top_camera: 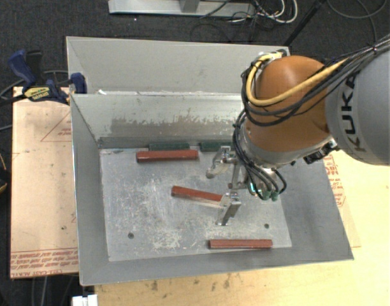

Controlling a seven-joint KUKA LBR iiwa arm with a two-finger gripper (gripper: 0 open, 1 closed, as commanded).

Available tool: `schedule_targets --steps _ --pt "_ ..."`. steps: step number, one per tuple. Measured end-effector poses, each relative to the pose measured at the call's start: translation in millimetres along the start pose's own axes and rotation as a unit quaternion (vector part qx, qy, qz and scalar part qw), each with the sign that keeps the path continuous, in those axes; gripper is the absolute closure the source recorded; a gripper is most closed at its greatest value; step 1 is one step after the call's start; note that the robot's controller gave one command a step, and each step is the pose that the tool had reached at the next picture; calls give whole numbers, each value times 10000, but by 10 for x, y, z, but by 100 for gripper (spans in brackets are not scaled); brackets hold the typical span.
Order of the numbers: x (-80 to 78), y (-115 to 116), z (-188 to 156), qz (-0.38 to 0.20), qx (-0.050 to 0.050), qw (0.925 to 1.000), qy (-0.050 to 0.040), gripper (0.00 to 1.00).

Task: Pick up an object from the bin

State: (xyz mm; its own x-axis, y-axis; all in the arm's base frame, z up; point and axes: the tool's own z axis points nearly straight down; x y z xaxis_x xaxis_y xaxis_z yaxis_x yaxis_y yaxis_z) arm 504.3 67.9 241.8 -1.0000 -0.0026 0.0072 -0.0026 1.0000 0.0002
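My gripper point(222, 188) hangs over the middle of the bin floor, open, with one finger toward the back wall and the other toward the front. A reddish-brown flat bar point(194, 194) lies slanted on the floor. Its right end reaches into the gap between my fingers, close to the front fingertip point(228, 211). I cannot tell whether that finger touches the bar. A second reddish-brown bar point(239, 243) lies flat near the front wall, below the gripper.
A third reddish-brown bar point(167, 155) lies along the back of the floor, with a dark green strip point(169, 146) just behind it and another short green piece point(209, 146) to its right. The arm's orange cover overhangs the bin's right half.
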Motion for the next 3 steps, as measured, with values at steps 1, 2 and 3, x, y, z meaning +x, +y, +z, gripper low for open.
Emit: schedule_targets --steps 1,2,3 --pt "-15 -4 -35 13 -4 10000 -36 0" --pt "-94 9 382 -293 -4 9995 -71 0" --pt "-222 9 772 95 -5 9999 -42 0"
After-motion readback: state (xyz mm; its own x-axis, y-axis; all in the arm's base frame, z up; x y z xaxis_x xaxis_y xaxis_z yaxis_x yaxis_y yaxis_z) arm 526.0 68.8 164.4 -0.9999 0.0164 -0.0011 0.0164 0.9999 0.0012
